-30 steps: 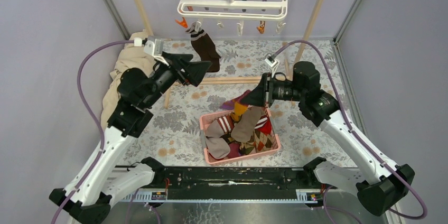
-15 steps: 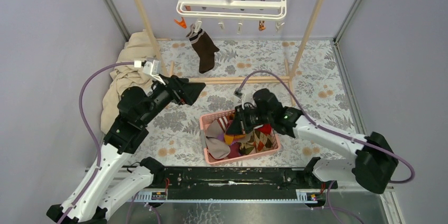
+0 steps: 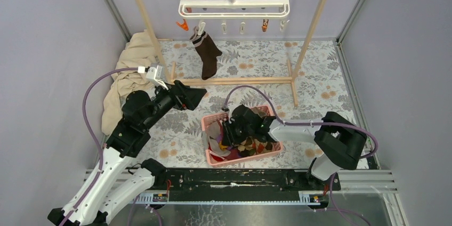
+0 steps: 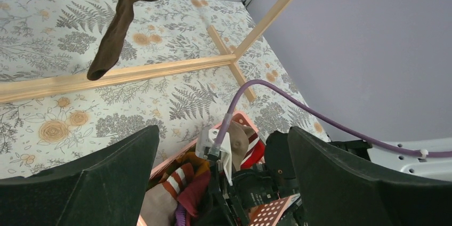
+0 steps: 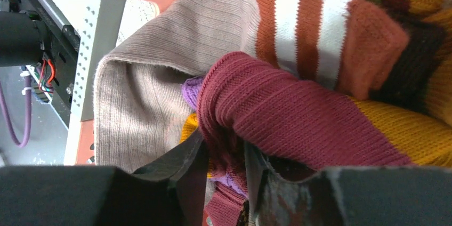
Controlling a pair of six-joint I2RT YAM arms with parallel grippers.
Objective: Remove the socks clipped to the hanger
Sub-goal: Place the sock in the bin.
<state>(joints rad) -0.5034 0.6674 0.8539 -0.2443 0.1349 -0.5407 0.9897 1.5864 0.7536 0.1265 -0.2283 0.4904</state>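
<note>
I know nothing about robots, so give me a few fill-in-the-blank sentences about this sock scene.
One sock hangs clipped to the white hanger; its colour is dark ____.
The other socks lie in a ____ basket.
The right tool is down in that basket, while the left tool stands wide ____.
Missing words: brown; pink; open.

No readable text, label, brand, number or sign shows in any view.
</note>
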